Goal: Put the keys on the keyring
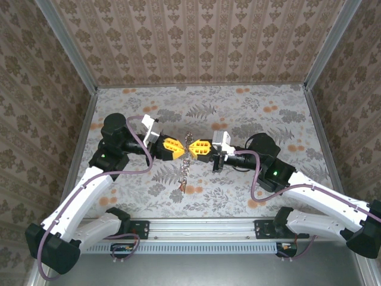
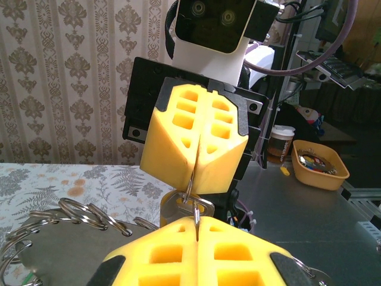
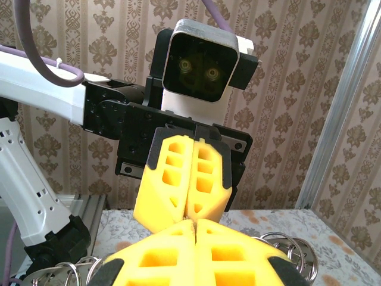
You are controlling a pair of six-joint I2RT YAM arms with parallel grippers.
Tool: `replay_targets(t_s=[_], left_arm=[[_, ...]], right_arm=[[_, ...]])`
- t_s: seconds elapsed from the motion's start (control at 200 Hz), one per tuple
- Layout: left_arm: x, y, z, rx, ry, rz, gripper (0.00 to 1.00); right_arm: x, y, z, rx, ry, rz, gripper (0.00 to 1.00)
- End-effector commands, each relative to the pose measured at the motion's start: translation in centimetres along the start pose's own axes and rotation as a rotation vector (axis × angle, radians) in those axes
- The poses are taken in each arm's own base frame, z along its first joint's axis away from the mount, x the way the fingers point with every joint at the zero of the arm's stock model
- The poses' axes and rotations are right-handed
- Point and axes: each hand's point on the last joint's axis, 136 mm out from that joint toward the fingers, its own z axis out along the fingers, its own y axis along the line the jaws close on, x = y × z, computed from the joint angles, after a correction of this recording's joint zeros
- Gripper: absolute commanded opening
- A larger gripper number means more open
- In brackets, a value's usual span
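- Table [image 1: 250, 113] lying under floral cloth, with grey ferns and orange blossoms spreading across it.
- Damask wallpaper panels [image 1: 196, 42] closing in back and both sides.
- Aluminium posts [image 1: 324, 42] rising at back corners.
- Slotted metal rail [image 1: 202, 229] running along near edge.
- Left wrist view: grey surface [image 2: 297, 226] stretching past cloth. Paper cup [image 2: 281, 143] with white lid standing on it. Yellow tray [image 2: 315, 179] sitting near cup, holding small items too blurred to name.

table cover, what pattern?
Table cover: pale grey floral print, fern leaves and orange blossoms. Shows best in the top external view.
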Motion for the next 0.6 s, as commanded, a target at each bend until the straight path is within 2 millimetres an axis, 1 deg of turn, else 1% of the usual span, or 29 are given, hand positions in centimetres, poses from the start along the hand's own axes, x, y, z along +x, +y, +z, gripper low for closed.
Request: replay_targets(t_s=[0.0, 0.595], left_arm=[[-1.64, -1.35, -0.08, 0.031, -0.017, 0.063, 0.00], [-1.56, -1.19, -0.08, 0.022, -0.017, 0.064, 0.00]], right_arm=[[-0.84, 0.23, -0.08, -0.007, -0.035, 0.000, 0.00], [-1.30, 0.65, 0.06, -0.026, -0.042, 0.025, 0.00]])
